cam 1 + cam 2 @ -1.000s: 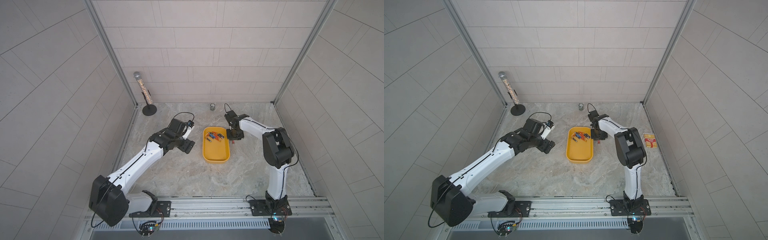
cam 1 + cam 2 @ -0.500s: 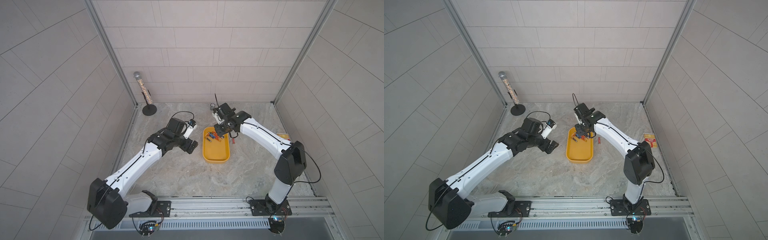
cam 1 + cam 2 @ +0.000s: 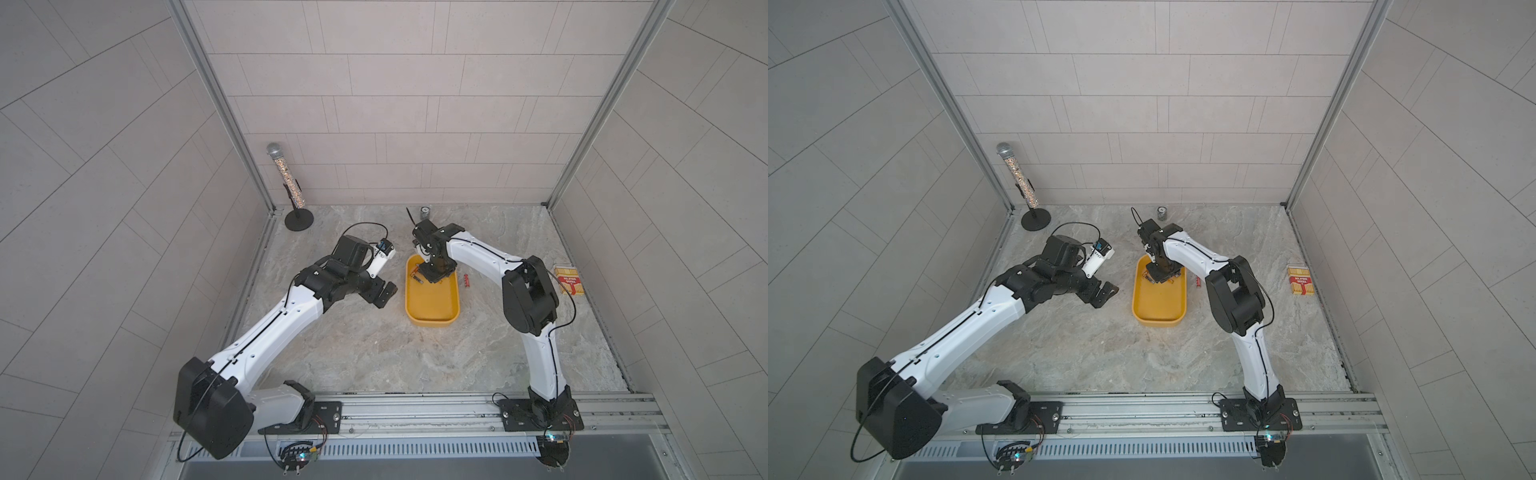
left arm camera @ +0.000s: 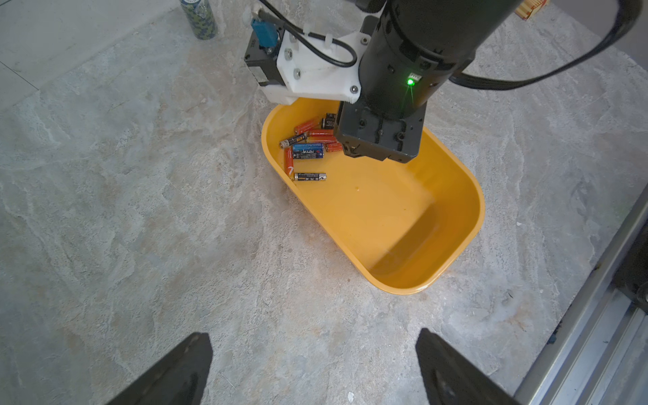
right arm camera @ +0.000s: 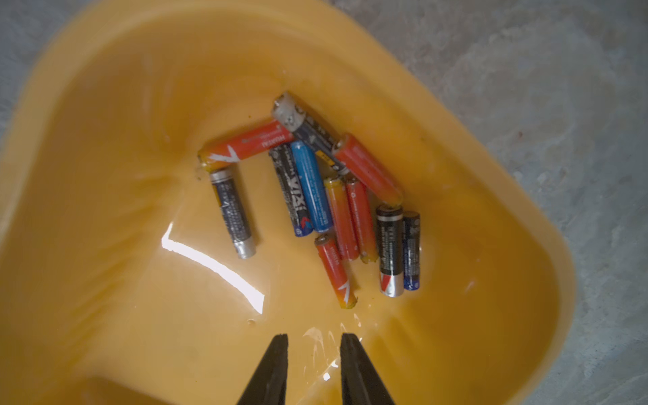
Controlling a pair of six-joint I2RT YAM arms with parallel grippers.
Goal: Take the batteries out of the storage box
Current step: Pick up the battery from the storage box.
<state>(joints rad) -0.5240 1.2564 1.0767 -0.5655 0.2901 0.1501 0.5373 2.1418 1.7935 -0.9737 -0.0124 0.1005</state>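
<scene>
**Right claw low over the batteries, left claw wide and empty**

A grey marbled stone tabletop (image 3: 374,353) filled the lower middle of both top views. The white-and-black left arm (image 3: 282,316) reached from the lower left toward the centre. Its left gripper (image 4: 314,335) stood spread wide, held nothing, and hung over bare tabletop near the box's left side. The white-and-black right arm (image 3: 536,299) bent in from the lower right. Its right gripper (image 5: 314,338) pointed down into the upper end of the box, jaws parted by only a narrow gap with nothing between them.

The shallow yellow plastic storage box (image 3: 432,309), rectangular with rounded corners, lay at the centre of both top views. A glittery tube on a black round-footed stand (image 3: 286,178) stood in the tabletop's upper left corner. A red-and-yellow striped packet (image 3: 570,280) lay at the right edge. A small silver can (image 3: 424,212) stood by the back wall, above the box.

About eleven small cylindrical batteries (image 5: 315,196), red-orange, black and one blue, lay clustered in the box's upper end, just beyond the right gripper's tips. One red battery (image 3: 466,281) lay on the tabletop just right of the box.
</scene>
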